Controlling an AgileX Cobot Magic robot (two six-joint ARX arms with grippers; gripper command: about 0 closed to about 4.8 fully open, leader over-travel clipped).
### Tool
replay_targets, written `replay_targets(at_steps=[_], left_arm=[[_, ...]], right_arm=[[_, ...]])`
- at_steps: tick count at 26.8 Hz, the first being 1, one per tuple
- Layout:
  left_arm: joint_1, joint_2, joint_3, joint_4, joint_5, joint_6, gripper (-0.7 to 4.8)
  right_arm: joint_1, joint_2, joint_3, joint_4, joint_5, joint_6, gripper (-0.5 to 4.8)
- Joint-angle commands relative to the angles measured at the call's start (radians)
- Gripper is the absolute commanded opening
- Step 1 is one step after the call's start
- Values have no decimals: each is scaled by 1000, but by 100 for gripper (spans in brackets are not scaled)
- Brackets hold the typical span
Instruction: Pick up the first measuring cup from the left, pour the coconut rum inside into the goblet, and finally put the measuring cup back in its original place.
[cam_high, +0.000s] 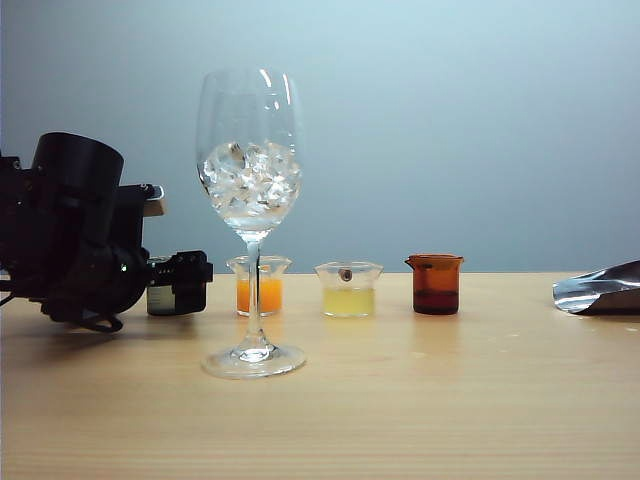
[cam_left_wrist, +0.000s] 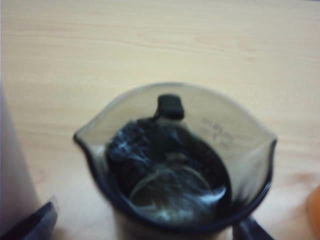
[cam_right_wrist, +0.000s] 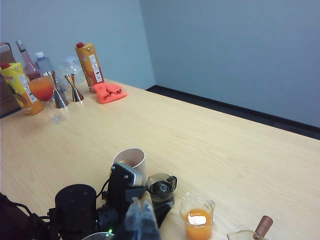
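The smoky measuring cup (cam_left_wrist: 210, 135) stands upright on the wooden table, first from the left in the row (cam_high: 160, 298). My left gripper (cam_left_wrist: 140, 229) is open around it, one finger on each side, and the finger (cam_left_wrist: 30, 225) at the frame's corner stands well apart from the cup's wall. I cannot tell whether any coconut rum is left inside the cup. The goblet (cam_high: 250, 150) stands in front of the row with ice cubes and clear liquid low in its bowl. My right gripper (cam_right_wrist: 142, 217) hangs off to the side, fingertips together, holding nothing.
Right of the measuring cup stand a clear cup of orange liquid (cam_high: 258, 290), a cup of pale yellow liquid (cam_high: 348, 290) and an amber-brown cup (cam_high: 435, 285). A beige paper cup (cam_right_wrist: 131, 159) stands behind the left arm. A metal scoop (cam_high: 600, 290) lies far right.
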Motion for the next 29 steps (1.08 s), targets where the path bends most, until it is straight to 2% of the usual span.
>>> replay_targets(at_steps=[1, 13, 29], left_arm=[[-1, -3, 3, 22, 12, -8, 479], [0, 32, 61, 47, 22, -14, 479], [0, 44, 61, 41, 19, -14, 479]], right_arm=[[0, -3, 3, 8, -2, -22, -9], [-1, -3, 3, 0, -2, -22, -9], [-1, -3, 2, -19, 1, -48, -9]])
